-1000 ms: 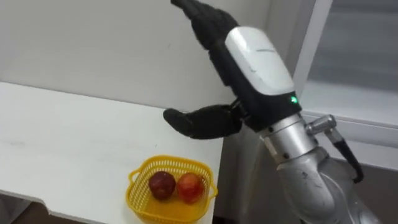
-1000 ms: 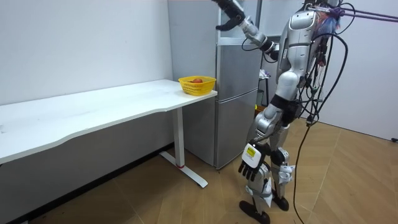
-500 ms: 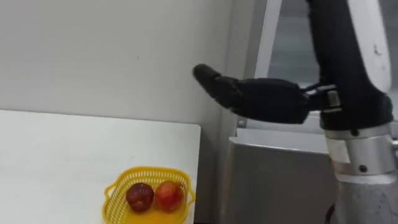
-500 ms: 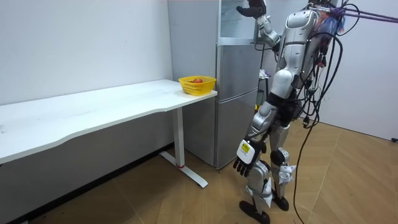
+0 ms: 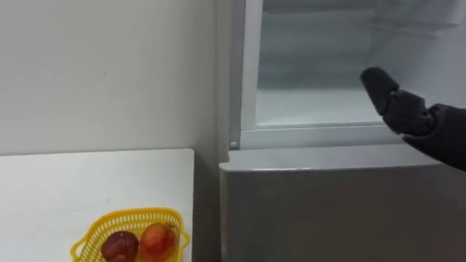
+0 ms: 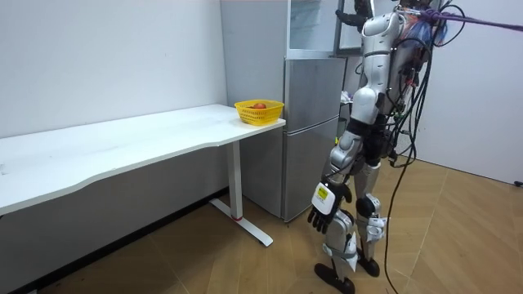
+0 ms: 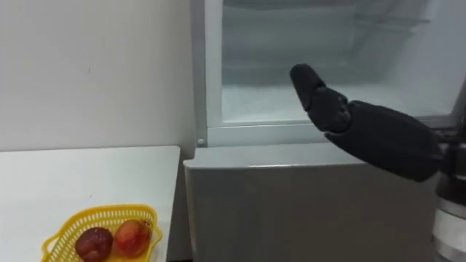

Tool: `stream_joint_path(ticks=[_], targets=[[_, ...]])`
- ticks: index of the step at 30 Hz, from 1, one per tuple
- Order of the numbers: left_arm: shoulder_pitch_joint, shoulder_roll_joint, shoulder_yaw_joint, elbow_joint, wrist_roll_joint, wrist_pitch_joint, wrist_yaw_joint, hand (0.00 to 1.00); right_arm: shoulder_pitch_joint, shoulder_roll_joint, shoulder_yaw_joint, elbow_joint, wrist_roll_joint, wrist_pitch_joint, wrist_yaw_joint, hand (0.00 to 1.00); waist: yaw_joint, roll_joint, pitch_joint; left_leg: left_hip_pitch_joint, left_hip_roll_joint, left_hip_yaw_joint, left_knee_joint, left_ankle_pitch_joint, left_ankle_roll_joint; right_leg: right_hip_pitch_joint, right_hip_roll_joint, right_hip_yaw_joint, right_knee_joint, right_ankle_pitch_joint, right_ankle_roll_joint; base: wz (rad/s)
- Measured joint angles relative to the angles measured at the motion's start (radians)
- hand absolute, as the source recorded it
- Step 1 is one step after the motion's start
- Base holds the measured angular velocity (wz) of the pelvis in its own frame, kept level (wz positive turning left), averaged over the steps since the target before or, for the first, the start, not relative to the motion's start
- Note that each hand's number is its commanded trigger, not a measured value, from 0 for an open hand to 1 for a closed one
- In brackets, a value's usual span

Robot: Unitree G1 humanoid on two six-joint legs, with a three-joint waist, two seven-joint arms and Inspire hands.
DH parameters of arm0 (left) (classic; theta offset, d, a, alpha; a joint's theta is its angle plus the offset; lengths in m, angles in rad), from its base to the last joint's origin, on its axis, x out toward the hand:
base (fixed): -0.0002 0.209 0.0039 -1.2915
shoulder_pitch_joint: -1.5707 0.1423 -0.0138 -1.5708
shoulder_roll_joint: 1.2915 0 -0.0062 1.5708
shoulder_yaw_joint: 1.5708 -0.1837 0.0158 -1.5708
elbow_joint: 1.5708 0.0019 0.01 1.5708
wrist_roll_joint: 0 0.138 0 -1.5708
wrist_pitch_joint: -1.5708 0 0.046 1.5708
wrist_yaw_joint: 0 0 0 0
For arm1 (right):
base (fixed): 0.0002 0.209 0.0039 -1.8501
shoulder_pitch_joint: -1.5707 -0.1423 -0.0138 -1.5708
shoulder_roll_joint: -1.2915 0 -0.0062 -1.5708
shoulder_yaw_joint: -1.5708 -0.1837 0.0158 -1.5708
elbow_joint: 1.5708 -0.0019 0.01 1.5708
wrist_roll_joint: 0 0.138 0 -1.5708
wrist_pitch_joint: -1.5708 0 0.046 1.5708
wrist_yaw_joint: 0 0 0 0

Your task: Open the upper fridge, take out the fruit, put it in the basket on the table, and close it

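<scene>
Right hand point(image 7: 378, 138) raised before the open upper fridge compartment point(image 7: 255, 80), fingers straight, grasping nothing — left hand point(image 6: 324, 214) hangs relaxed; fruit basket point(image 5: 124, 215) on the bench point(image 5: 73, 182), left.

White desk point(image 5: 73, 182): long top on white legs, set on the wooden floor point(image 6: 204, 261) along the wall. One yellow basket point(image 5: 131, 214) rests on the desk at the end corner just beside the fridge point(image 5: 328, 204); two reddish fruits point(image 5: 120, 246) lie side by side inside it
</scene>
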Motion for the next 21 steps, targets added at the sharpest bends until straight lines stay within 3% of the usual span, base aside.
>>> stream_joint_path(ticks=[4,8,14,21], targets=[[0.0,-0.002,0.024,0.003,0.005,0.001,0.001,0.0,0.085,0.002,-0.027,0.023,0.001,-0.001,-0.013,0.0,-0.006,0.007,0.0056,0.015,0.007,0.028,-0.016,-0.003,-0.004,0.004,0.007,0.026,-0.003,0.001,-0.002,-0.19],[0.003,-0.007,0.036,0.002,0.003,0.026,0.001,0.0,0.193,0.014,-0.025,0.06,0.008,0.031,-0.002,0.0,-0.019,0.009,0.0052,0.011,0.011,0.042,-0.02,-0.008,-0.007,-0.005,0.012,0.043,-0.004,0.001,-0.002,-0.13],[-0.013,-0.017,0.035,-0.002,0.005,0.041,-0.021,0.0,0.233,0.036,-0.02,0.089,0.007,0.092,0.059,0.0,-0.02,0.024,0.004,0.001,0.012,0.055,-0.026,-0.01,-0.007,-0.026,0.013,0.056,-0.002,0.001,-0.002,-0.06],[-0.01,-0.018,0.035,-0.032,0.004,0.06,-0.025,0.0,0.245,0.037,0.011,0.097,0.042,0.123,0.142,0.0,-0.02,0.015,0.0046,0.001,0.013,0.066,-0.036,-0.01,-0.007,-0.038,0.013,0.063,-0.003,0.001,-0.003,-0.04]])
